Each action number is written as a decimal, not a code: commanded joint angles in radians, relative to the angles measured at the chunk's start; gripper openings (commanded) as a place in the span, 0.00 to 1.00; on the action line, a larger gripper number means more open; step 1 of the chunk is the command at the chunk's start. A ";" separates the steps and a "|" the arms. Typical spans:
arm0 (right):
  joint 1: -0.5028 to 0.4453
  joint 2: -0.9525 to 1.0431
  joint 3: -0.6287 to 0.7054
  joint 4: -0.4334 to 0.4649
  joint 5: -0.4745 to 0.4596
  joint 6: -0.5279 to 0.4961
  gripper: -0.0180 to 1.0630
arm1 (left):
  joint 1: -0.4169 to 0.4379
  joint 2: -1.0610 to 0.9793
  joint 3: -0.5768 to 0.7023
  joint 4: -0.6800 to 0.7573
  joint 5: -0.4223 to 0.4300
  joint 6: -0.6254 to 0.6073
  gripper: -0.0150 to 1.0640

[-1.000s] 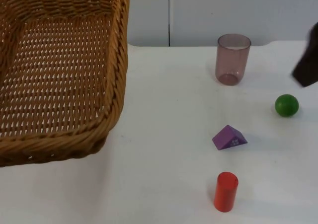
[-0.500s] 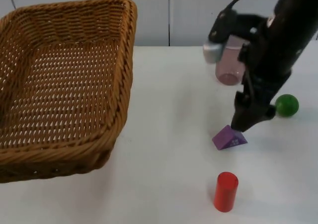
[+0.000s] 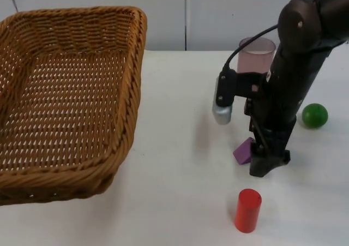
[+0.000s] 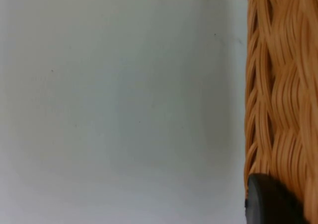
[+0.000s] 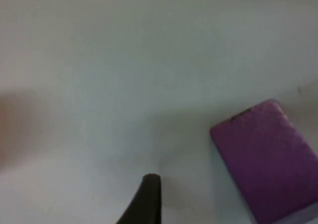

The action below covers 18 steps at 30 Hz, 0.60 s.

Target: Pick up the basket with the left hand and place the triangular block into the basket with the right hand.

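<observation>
1. Looking down from the top view: the right gripper (image 3: pixel 268 167) hides most of the purple triangular block (image 3: pixel 243 151), its opening unclear; the wicker basket (image 3: pixel 65 93) sits well apart.
2. Left wrist view: the left gripper (image 4: pixel 271 204) touches the basket (image 4: pixel 280 85) rim, grip unclear.
3. Right wrist view: one black fingertip (image 5: pixel 146 199) stands beside the block (image 5: pixel 266 157).

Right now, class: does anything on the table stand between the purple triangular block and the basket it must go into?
Nothing visible does. Bare table lies between the triangular block and the basket. The red cylinder and cup stand off that line. The right pincer is down at the block.

One basket (image 3: pixel 65 93), triangular block (image 3: pixel 244 151), red cylinder (image 3: pixel 247 210), green ball (image 3: pixel 314 115), cup (image 3: pixel 253 54).
</observation>
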 commanded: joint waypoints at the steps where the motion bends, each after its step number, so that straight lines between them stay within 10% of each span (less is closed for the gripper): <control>1: 0.004 0.006 -0.012 -0.010 -0.021 -0.019 0.78 | 0.003 -0.003 -0.003 -0.021 -0.005 -0.009 0.01; 5: 0.004 0.006 -0.012 -0.010 -0.022 -0.021 0.65 | 0.003 -0.003 -0.003 -0.021 -0.007 -0.009 0.01; 11: 0.004 -0.008 -0.014 -0.010 -0.016 -0.021 0.01 | 0.003 -0.003 -0.003 -0.017 -0.012 -0.009 0.01; 18: 0.004 -0.176 -0.128 -0.006 0.279 0.072 0.02 | 0.003 -0.003 -0.003 -0.017 -0.012 -0.009 0.01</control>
